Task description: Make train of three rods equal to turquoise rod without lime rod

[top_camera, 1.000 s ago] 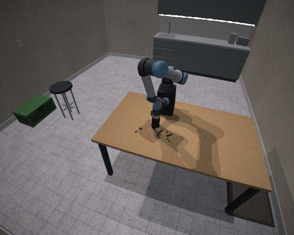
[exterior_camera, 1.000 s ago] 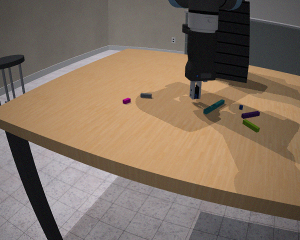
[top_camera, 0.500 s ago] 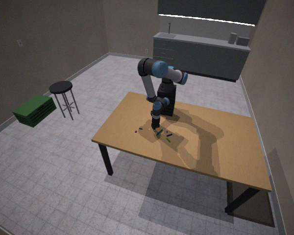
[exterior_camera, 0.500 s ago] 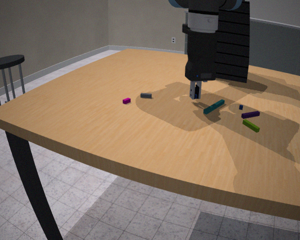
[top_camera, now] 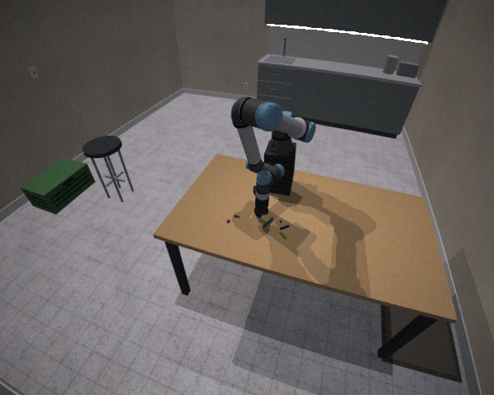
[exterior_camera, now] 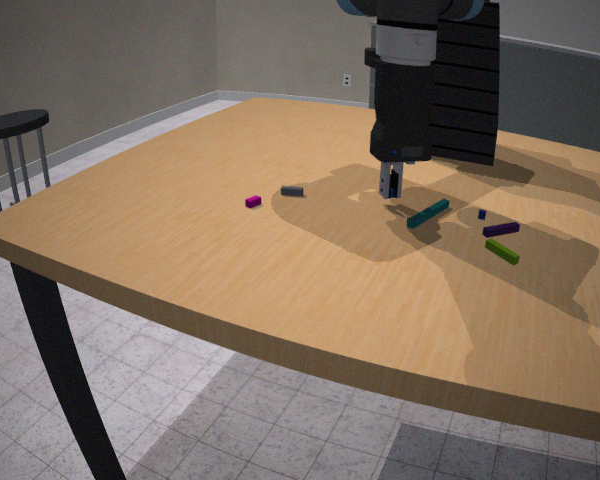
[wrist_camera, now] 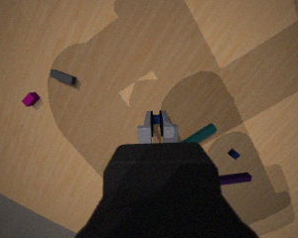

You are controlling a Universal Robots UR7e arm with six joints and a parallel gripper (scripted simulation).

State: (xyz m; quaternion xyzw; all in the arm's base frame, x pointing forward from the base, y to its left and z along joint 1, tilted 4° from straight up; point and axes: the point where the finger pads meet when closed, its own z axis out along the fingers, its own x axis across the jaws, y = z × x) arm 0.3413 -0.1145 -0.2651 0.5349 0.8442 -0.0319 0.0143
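Observation:
My gripper [exterior_camera: 392,192] hangs just above the table, left of the turquoise rod [exterior_camera: 427,213]. It is shut on a small blue rod [wrist_camera: 156,119], which shows between the fingertips in the wrist view. A second blue rod [exterior_camera: 481,213] lies on the table right of the turquoise rod. A purple rod [exterior_camera: 501,228] and a lime rod [exterior_camera: 502,251] lie further right and nearer the front. A grey rod [exterior_camera: 291,191] and a magenta rod [exterior_camera: 252,200] lie apart to the left. In the wrist view the turquoise rod [wrist_camera: 200,134] sits right of the fingers.
The arm's black base [exterior_camera: 463,87] stands on the table behind the rods. The table's front edge [exterior_camera: 290,341] is well away from the rods. A stool [top_camera: 102,146] and a green crate [top_camera: 58,184] stand on the floor to the left.

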